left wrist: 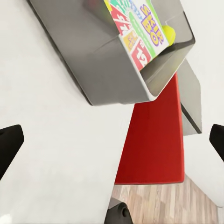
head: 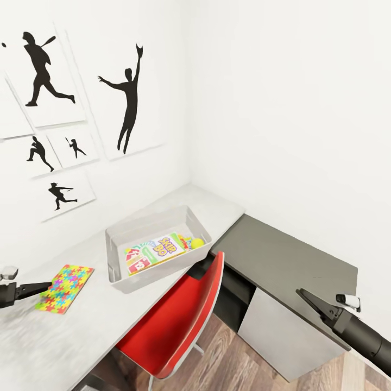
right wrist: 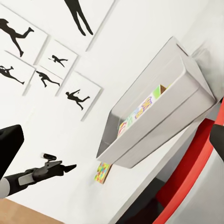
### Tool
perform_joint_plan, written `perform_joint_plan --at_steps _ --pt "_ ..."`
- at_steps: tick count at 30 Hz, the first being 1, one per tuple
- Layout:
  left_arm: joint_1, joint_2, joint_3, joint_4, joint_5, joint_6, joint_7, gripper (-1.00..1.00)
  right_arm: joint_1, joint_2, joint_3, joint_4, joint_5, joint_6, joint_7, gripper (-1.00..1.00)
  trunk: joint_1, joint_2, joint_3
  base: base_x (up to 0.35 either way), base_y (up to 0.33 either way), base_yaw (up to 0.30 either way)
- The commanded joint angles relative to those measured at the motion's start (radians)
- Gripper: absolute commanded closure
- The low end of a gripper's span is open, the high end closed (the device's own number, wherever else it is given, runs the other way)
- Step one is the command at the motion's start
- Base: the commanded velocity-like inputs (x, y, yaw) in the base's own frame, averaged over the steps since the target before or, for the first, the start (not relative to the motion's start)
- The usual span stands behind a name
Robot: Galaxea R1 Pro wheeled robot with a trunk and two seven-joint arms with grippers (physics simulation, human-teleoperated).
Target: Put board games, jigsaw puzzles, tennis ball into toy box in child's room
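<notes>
Nearby, white table (head: 65, 336) meets dark desk (head: 282, 255) in corner.

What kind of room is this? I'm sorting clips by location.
Probably a child's bedroom or study corner: baseball silhouette prints on the wall, a desk with a red chair, and a toy box holding a Skip-Bo game.

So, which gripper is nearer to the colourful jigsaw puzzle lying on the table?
Left. The left gripper hovers close to the jigsaw puzzle, its fingertips short of the puzzle's near edge. The right gripper is far across, beyond the red chair.
</notes>
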Motion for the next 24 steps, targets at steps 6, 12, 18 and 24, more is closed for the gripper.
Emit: perform_joint_plan --at_steps 6,12,18,24 --pt "-0.001 -0.002 0.008 0.000 -0.010 0.011 -0.004 -1.00 -0.001 0.000 -0.001 0.000 -0.004 0.006 0.001 -1.00 0.001 -0.002 -0.002 0.000 0.000 0.002" --pt "-0.001 -0.006 0.008 0.000 -0.010 0.010 -0.004 -1.00 -0.001 0.000 0.000 0.000 -0.004 0.006 0.001 -1.00 0.001 -0.002 0.000 0.000 0.000 0.041" --pt "-0.001 -0.012 0.008 0.000 -0.010 0.009 -0.004 -1.00 -0.001 0.000 0.000 0.000 -0.004 0.006 0.000 -1.00 0.001 -0.002 0.006 0.000 0.000 0.149" --pt "-0.001 -0.019 0.008 0.000 -0.010 0.010 -0.004 -1.00 -0.001 0.000 0.000 0.000 -0.004 0.006 0.000 -1.00 0.001 -0.002 0.013 0.000 0.000 0.187"
